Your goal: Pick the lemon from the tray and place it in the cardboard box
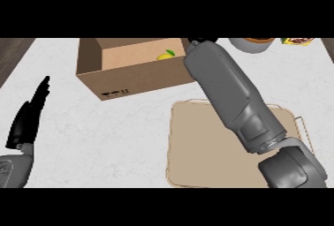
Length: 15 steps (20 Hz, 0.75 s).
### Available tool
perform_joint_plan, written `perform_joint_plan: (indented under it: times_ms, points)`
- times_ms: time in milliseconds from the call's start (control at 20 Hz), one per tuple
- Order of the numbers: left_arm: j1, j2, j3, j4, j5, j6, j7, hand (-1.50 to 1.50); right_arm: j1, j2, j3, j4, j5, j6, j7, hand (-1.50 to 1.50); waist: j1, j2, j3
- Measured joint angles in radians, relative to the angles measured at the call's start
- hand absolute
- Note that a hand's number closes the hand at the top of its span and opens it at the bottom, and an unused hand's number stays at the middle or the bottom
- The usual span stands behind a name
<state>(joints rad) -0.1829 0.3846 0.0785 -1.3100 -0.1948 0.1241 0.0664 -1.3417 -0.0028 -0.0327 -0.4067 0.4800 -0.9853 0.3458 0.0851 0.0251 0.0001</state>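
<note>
One lemon (pixel 167 54) shows inside the cardboard box (pixel 130 79), just beside the right hand (pixel 195 41), of which only a dark sliver appears past the grey forearm. Its fingers have let go of the fruit. Judged from this, the release is done: the hand only has to draw away, clear of the wall. The tray (pixel 195 145) is partly covered by the arm. The left hand (pixel 29 117) rests at the view's left, fingers straight
</note>
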Motion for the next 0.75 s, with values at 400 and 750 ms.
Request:
perform_joint_plan:
  times_ms: [400, 750]
  points:
    - [0.075, 0.002, 0.042, -0.021, 0.007, 0.008, 0.0, 0.0, 0.171, -0.008, 0.017, -0.139, -0.041, 0.005, -0.051, -1.5, -0.072, -0.025, 0.0]
    - [0.1, 0.005, 0.069, -0.018, 0.005, 0.013, -0.001, 0.0, 0.406, -0.078, 0.11, -0.437, -0.013, 0.144, 0.038, -1.5, -0.112, -0.038, 0.0]
